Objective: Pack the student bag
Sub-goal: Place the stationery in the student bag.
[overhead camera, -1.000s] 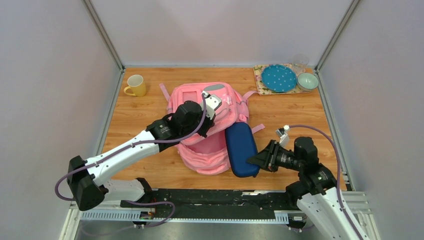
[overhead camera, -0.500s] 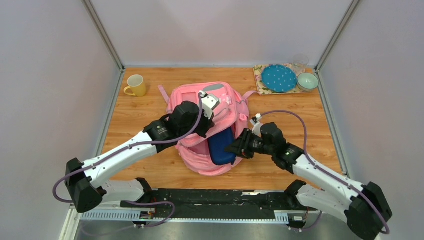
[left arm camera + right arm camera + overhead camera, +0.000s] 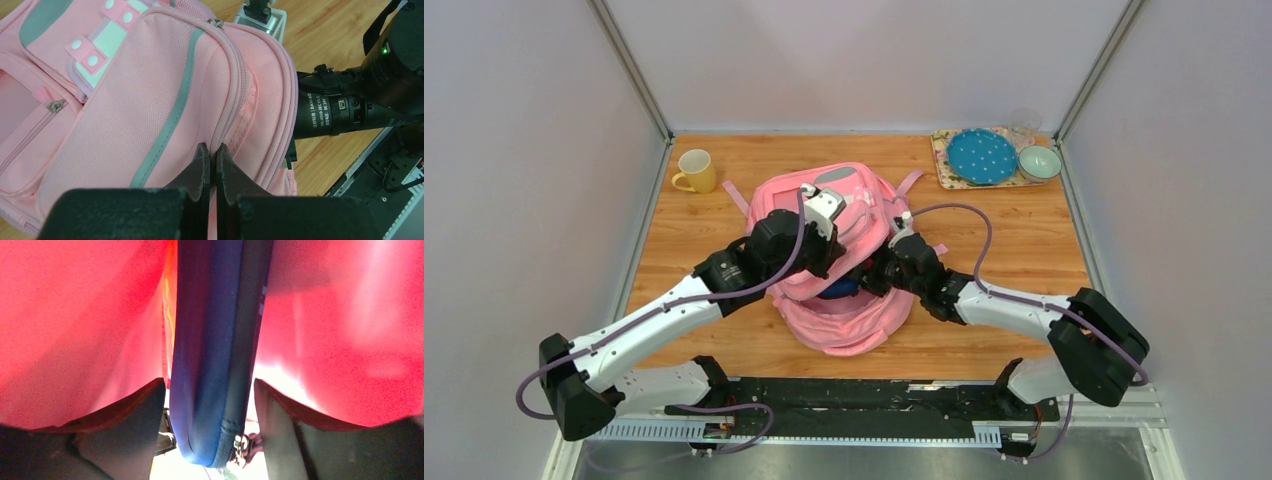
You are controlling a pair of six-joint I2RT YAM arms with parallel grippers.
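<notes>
The pouch [image 3: 215, 340] had gone from beside the bag [image 3: 844, 322] into it — right gripper [image 3: 207, 390] letting go of it, left gripper [image 3: 210, 156] pinching the bag open — so packing looked almost done.

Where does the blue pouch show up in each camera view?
Top external: the blue pouch is a small sliver in the bag's mouth, near frame centre.
Left wrist: not in view.
Right wrist: the pouch fills the centre, edge-on between the right hand fingers.
Shared landmark: the pink backpack, seen in all three.
</notes>
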